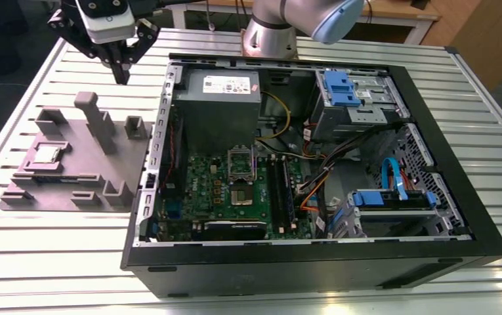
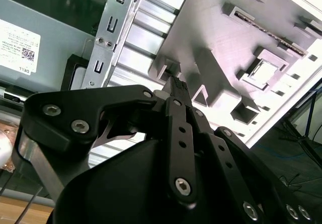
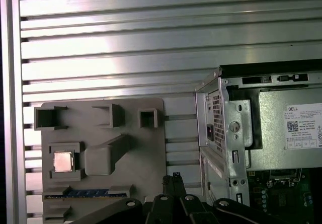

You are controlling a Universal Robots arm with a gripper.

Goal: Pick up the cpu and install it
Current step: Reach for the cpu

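Cpu lies flat, metal top upward, square-sided, seated in grey block recess; claw well apart, fingers together, empty.

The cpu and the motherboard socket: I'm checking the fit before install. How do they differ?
The cpu lies in the grey fixture block, outside the computer case; the socket sits on the green motherboard inside it. The cpu is a pale silvery square; the socket looks darker, metal-framed. Both face up.
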